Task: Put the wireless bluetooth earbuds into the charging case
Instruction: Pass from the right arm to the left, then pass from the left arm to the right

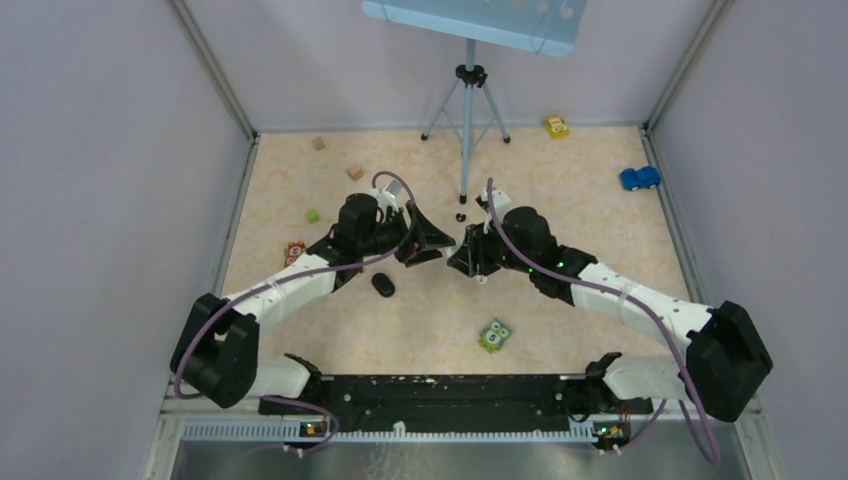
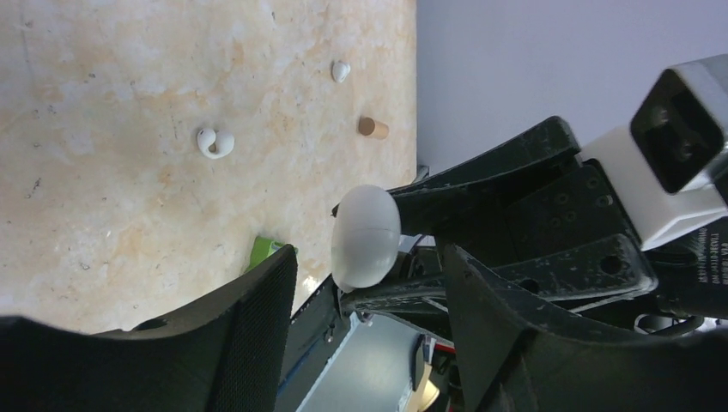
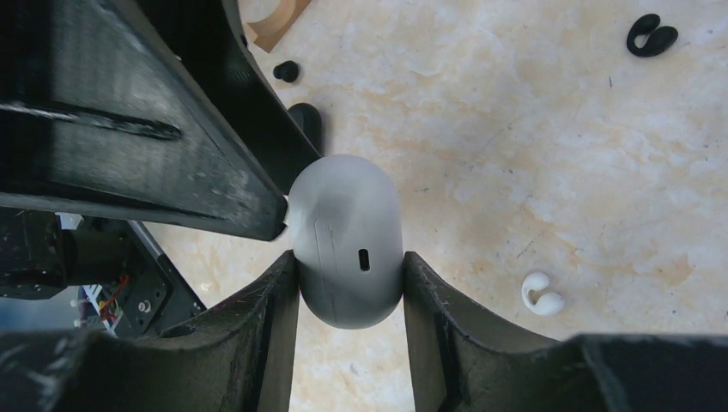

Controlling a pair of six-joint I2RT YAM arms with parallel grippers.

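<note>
Right hand (image 3: 350, 264) clamps white charging case (image 3: 348, 223) above the worktop (image 3: 515, 172) middle | left hand (image 2: 369, 257) jaws apart, one finger just beside the case | white earbud (image 3: 542, 294), black earbud (image 3: 651, 34) lie loose on worktop

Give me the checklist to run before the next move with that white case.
1. Grip: right gripper clamps the white case: ok.
2. Lid open: not ok, the seam looks shut.
3. Lid grasp: left gripper has it: not ok, jaws stand apart.
4. Pickup: white earbud lies free on the table: ok.
5. Sockets empty: cannot tell, the case is shut.
</note>
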